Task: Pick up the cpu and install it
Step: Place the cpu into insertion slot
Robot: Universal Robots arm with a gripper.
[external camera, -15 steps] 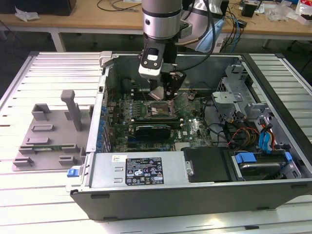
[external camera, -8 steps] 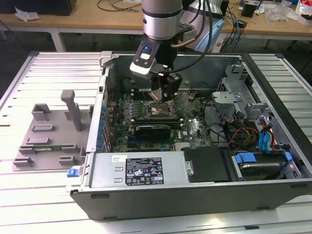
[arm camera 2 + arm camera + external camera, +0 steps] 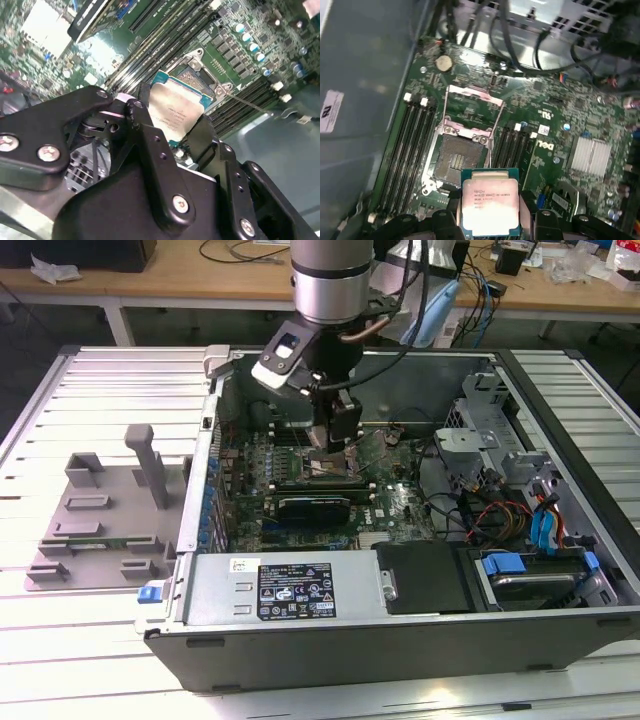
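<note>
Silver-grey on top with a thin green rim, the cpu (image 3: 490, 202) is clamped between the black fingers (image 3: 443, 221) of the gripper (image 3: 490, 216), which press on two opposite edges. It is in the air, flat side up, not seated. In the first wrist view it hangs just beside the socket (image 3: 459, 160), overlapping that socket's nearer edge. The socket is open and bare, with its metal load plate (image 3: 472, 97) swung up and back. Rows of dark memory slots (image 3: 407, 145) run along both sides of the socket on the green motherboard (image 3: 555, 107).

In the second wrist view the cpu (image 3: 177, 112) is tilted in the picture and covers part of the socket (image 3: 202, 75) behind it. One finger (image 3: 145, 135) lies against its edge.

In the exterior view the arm (image 3: 332, 280) reaches down from the far side into the open computer case (image 3: 400, 640). The gripper (image 3: 335, 445) is low over the middle of the board. The case lies on a slatted metal table (image 3: 100, 640). A grey plastic fixture (image 3: 100, 520) stands on the table at the exterior view's left, well apart from the gripper.
</note>
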